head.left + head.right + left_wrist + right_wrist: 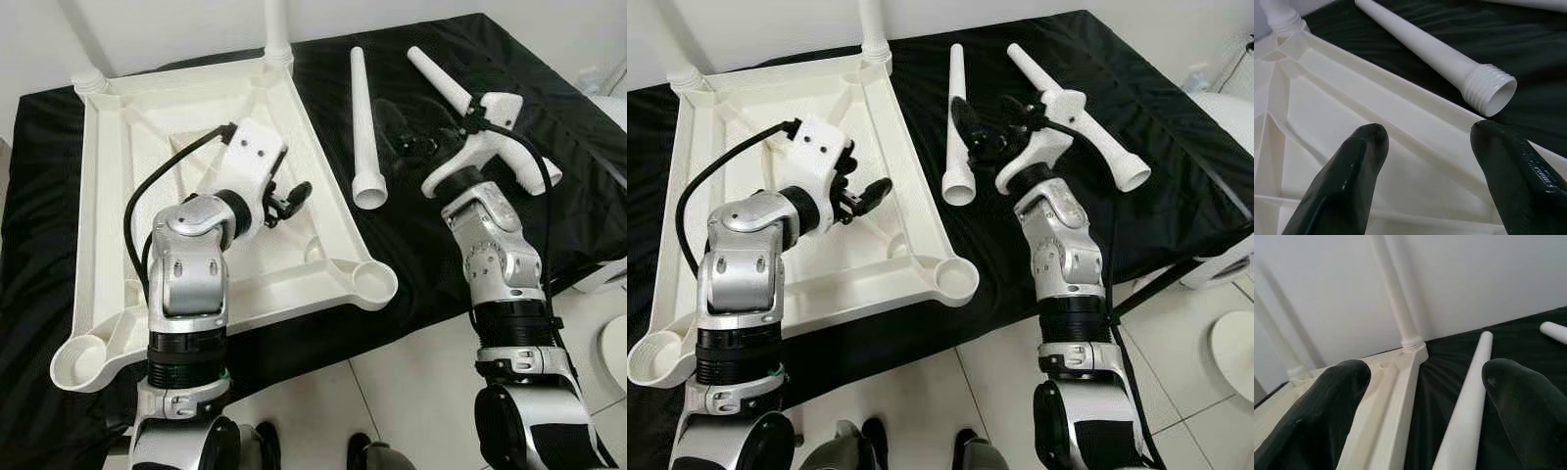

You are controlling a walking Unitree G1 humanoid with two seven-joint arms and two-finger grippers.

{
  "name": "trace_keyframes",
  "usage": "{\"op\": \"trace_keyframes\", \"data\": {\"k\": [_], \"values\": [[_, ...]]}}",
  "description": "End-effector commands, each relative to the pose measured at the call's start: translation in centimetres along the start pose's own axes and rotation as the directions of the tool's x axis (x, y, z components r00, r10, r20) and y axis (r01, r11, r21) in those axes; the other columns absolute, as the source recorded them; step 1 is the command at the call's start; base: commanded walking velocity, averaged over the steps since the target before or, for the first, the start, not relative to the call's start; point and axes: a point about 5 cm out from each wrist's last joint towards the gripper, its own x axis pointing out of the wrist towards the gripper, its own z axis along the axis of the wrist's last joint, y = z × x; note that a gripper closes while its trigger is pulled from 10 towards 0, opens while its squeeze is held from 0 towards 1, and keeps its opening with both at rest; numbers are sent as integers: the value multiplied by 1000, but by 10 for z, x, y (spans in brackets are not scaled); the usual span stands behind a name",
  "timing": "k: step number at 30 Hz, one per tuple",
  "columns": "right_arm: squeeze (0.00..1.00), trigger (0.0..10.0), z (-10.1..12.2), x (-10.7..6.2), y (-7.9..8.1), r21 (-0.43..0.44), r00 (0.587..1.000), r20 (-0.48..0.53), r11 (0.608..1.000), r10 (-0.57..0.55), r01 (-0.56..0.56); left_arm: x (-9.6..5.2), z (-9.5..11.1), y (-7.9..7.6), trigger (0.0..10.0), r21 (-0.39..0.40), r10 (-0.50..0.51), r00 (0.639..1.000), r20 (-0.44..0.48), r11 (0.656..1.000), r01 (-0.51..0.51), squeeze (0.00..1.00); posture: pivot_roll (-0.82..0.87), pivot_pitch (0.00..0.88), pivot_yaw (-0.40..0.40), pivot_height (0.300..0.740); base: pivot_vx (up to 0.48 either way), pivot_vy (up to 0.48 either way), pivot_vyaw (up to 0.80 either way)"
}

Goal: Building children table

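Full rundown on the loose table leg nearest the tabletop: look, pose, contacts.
The leg is a white plastic-looking tube, tapering from a wide, threaded, hollow open end nearest the robot to a narrow far tip. It lies flat on the black cloth, beside the upturned tabletop without touching it, roughly parallel to that edge. The right claw hovers open right by it; the left claw is over the tabletop.

Two silver arms with black ribbed joint bands, white wrist housings, looping black cables and black fingers.

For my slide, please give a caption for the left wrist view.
Open left claw over upturned white tabletop, threaded table leg beyond.
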Motion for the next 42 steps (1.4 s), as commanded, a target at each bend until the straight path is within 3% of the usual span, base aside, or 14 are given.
{"op": "trace_keyframes", "data": {"k": [1,5,12,15,19,42], "values": [[0,10000,-1,-4,-8,-36,999,-13,998,-45,44,-2,-1,-1,10000,21,168,985,38,985,-169,0,-43,156,9,740,0,0,0],[0,10000,-6,-7,-13,-69,995,-38,994,-88,86,-3,1,-14,10000,40,81,993,85,996,-84,0,-38,145,11,740,0,0,0],[0,10000,-23,-11,-32,-107,966,-105,968,-238,227,-2,-13,-43,10000,132,-93,995,32,987,88,0,-21,100,19,740,0,0,0],[0,10000,-27,-9,-36,-122,953,-128,958,-275,260,-3,-12,-49,10000,143,-137,990,41,981,130,0,-18,92,17,740,0,0,0],[0,10000,-35,-5,-43,-161,921,-178,933,-347,321,-6,-11,-56,10000,96,-199,978,63,977,192,0,-22,77,17,740,0,0,0],[0,10000,-47,9,-58,-209,849,-262,886,-458,413,-12,-2,-42,10000,28,-75,992,104,997,72,0,-14,74,7,740,0,0,0]]}}
